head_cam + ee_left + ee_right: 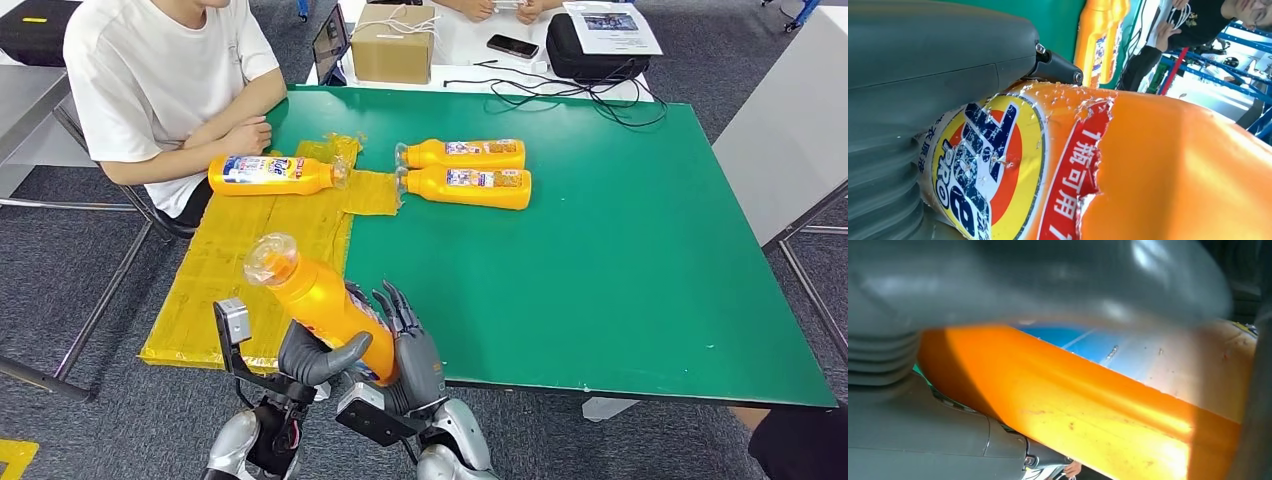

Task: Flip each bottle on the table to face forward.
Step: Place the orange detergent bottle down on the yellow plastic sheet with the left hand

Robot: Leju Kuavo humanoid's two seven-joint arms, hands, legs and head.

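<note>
The green table (620, 250) carries three orange bottles lying flat. A fourth bottle (320, 300) is raised above the near edge, cap tilted up, clasped low on its body by the left hand (320, 360), the right hand (415, 355) open beside it. Judged rigid, smooth, likely slippery; grip mid-body.

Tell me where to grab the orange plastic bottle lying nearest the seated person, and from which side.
Grip the orange plastic bottle around its labelled mid-body, probably from above. It lies flat on the yellow mat with its cap toward the other bottles, so the long sides are free; the person's forearm lies close behind it.
</note>
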